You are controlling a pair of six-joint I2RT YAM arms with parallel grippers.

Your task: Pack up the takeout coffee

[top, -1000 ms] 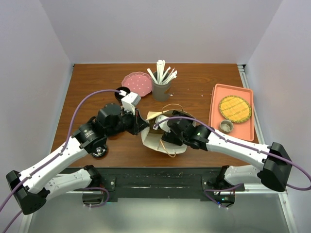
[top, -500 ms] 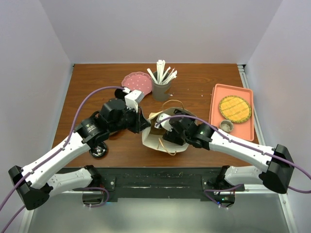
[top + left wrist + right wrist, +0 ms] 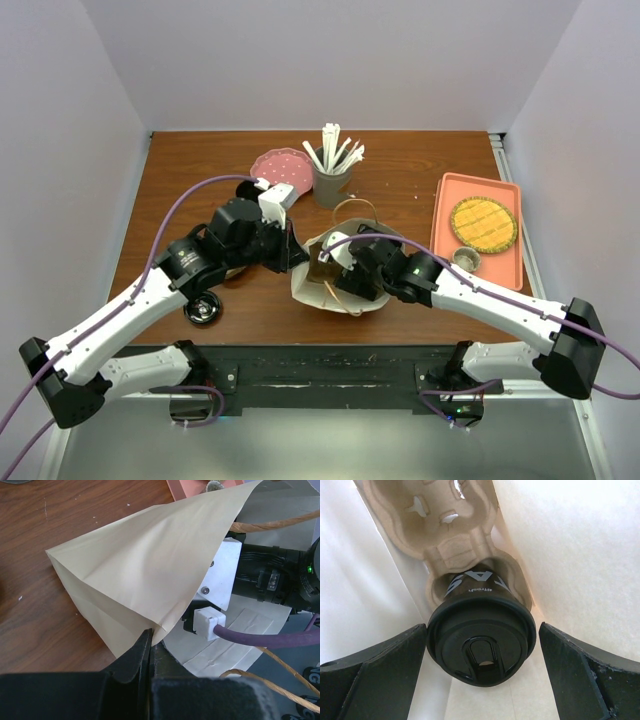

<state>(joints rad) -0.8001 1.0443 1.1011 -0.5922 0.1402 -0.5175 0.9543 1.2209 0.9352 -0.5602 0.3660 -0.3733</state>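
Cup seated base-first in carrier, lid facing right gripper — long axis in line with it. Fingers spread wide beside lid, holding nothing. Left gripper pinched tight on bag edge.

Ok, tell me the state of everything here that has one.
takeout coffee: lidded, seated in the pulp carrier
pulp carrier: inside the paper bag
paper bag: mouth open, edge pinched
left gripper: shut on the paper bag's edge
right gripper: open, inside the bag, straddling the takeout coffee
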